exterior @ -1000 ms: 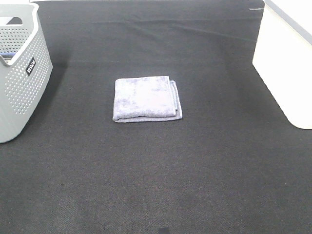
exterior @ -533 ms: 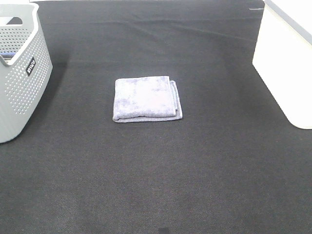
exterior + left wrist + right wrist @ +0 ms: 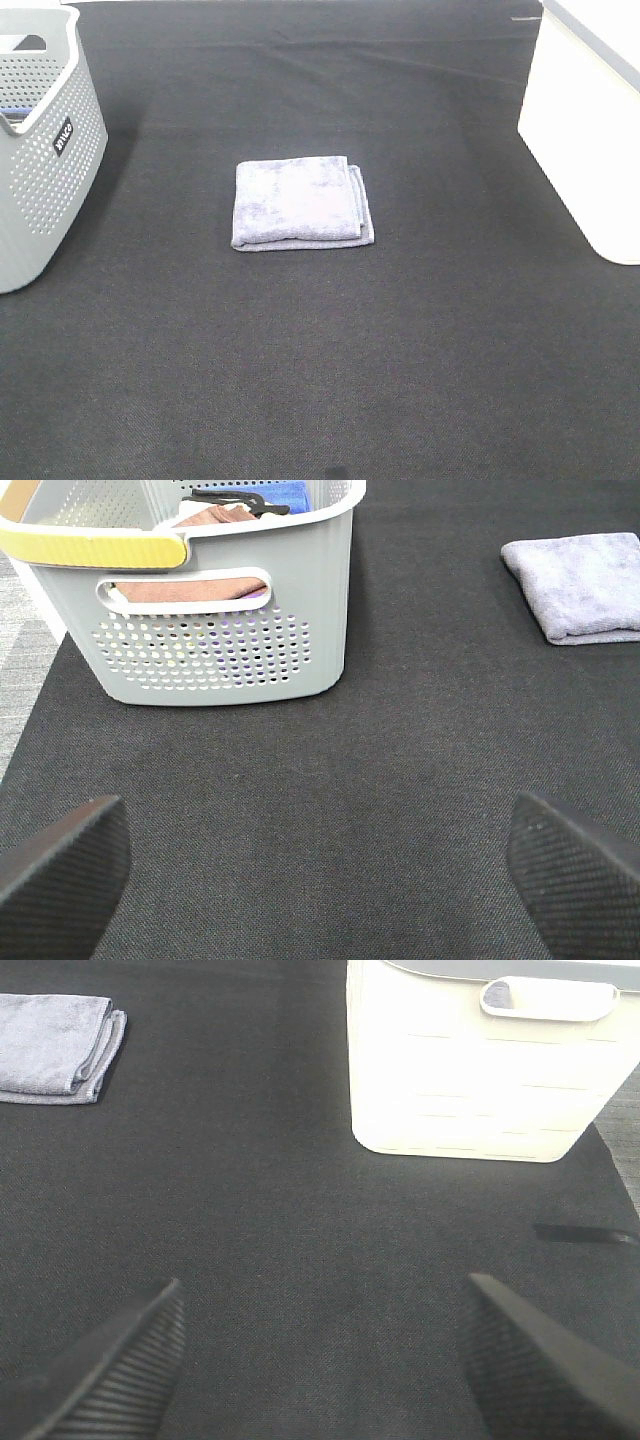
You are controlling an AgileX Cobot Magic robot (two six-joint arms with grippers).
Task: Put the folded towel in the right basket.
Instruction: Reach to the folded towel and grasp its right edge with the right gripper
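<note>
Folded towel (image 3: 302,202) lies flat on the black mat (image 3: 320,360), square to it, and bare mat runs round all 4 of the towel's sides. Its stacked layers show along the edge facing the white basket (image 3: 585,150), with a thick fold along the near edge. The white basket stands well apart from the towel on the right, its rim cut off by the high view. The grey basket (image 3: 45,190) stands well apart from the towel on the opposite side, perforated wall toward it, with brown and blue cloth showing inside in the left wrist view.

Left gripper (image 3: 320,868): jaws spread wide, nothing between them, only mat under the gap. The towel sits well ahead of this gripper and off to one side, beyond the reach of the 2 fingertips, and the grey basket is nearer to it than the towel is.

Right gripper (image 3: 325,1360): jaws wide too, gripping nothing, mat beneath. The towel lies far ahead of it, off to the side away from the white basket.
</note>
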